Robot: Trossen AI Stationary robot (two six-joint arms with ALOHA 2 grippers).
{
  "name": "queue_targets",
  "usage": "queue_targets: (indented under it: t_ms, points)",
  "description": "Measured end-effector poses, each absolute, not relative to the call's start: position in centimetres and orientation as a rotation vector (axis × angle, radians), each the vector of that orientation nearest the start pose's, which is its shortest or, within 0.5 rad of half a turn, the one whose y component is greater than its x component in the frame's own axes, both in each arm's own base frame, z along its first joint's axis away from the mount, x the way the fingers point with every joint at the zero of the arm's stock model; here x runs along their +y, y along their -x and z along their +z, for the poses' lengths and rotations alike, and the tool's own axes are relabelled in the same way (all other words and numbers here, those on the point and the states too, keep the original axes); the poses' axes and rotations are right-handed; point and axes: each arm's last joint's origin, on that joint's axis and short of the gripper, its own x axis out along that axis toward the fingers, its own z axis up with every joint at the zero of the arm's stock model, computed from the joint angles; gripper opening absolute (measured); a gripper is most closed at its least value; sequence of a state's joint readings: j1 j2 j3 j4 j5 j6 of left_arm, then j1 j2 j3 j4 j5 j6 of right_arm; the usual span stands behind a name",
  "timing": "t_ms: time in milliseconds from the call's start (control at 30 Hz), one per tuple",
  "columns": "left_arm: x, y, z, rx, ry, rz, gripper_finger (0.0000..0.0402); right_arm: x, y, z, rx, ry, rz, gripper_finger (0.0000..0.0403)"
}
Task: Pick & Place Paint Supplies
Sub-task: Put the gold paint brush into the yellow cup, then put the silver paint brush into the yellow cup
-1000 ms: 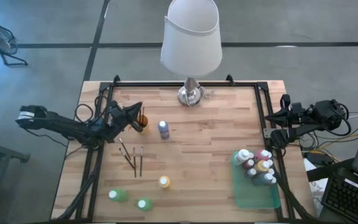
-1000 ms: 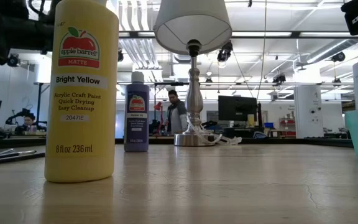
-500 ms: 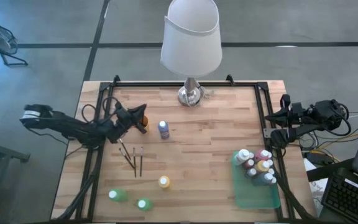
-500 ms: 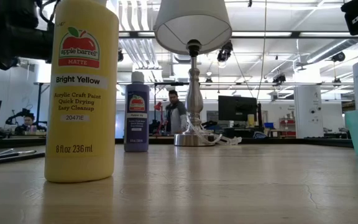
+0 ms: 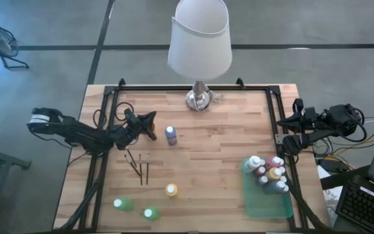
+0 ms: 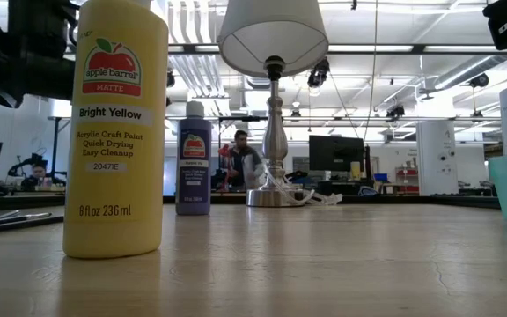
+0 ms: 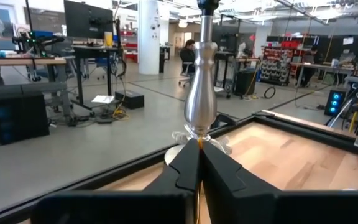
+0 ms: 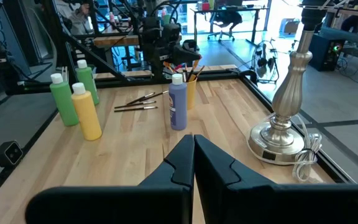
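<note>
Three thin paintbrushes (image 5: pixel 139 166) lie flat left of the table's middle. An orange cup (image 8: pixel 190 90) holding several brushes stands next to a purple bottle (image 5: pixel 171 135). My left gripper (image 5: pixel 153 117) reaches level over that cup, fingers together. A yellow bottle (image 5: pixel 171 190) and two green bottles (image 5: pixel 123 204) (image 5: pixel 149 212) stand upright near the front edge. Several more bottles stand in the green tray (image 5: pixel 271 207) at the front right. My right gripper (image 5: pixel 289 133) waits shut at the table's right edge. My left gripper shows a thin orange sliver (image 7: pixel 199 144) in the seam between its shut fingers. Whether that is a brush handle pinched there or the cup seen past them, I cannot tell.
A tall lamp with a white shade stands on its silver base (image 5: pixel 199 99) at the far middle, its cord coiled beside it. A black frame (image 5: pixel 193 87) runs along the table's far and side edges. Bare wood lies between the purple bottle and the tray.
My left gripper has sunk and moved a little toward the table's right edge, from beside the orange cup to over it, staying level and shut. The bottles and loose brushes have not moved.
</note>
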State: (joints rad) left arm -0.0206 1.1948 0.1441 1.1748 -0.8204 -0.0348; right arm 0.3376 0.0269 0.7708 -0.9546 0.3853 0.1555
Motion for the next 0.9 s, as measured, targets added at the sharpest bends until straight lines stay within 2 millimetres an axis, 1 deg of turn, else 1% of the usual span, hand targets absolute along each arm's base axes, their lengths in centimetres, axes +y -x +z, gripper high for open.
queue_targets:
  t_ms: [267,500,600,700,800,900]
  points:
    - [1.7,-18.7,18.4,-0.153,0.087,0.796,0.0036,-1.4,0.8,30.1,0.193,-0.08,-0.063,0.0008]
    - [1.7,-18.5,18.8,-0.162,0.073,0.805,0.009,-1.4,0.7,30.1,0.193,-0.08,-0.063,0.0008]
    - [1.8,-18.4,19.3,-0.173,0.054,0.81,0.0105,-1.4,0.8,30.1,0.193,-0.08,-0.063,0.0008]
    - [1.7,-18.6,21.0,-0.221,0.021,0.816,0.0109,-1.4,0.8,30.1,0.193,-0.08,-0.063,0.0008]
    - [1.6,-18.8,23.3,-0.258,-0.046,0.799,0.011,-1.4,0.7,30.1,0.193,-0.08,-0.062,0.0008]
    - [1.3,-19.3,25.7,-0.235,-0.124,0.788,0.011,-1.4,0.8,30.1,0.193,-0.08,-0.063,0.0008]
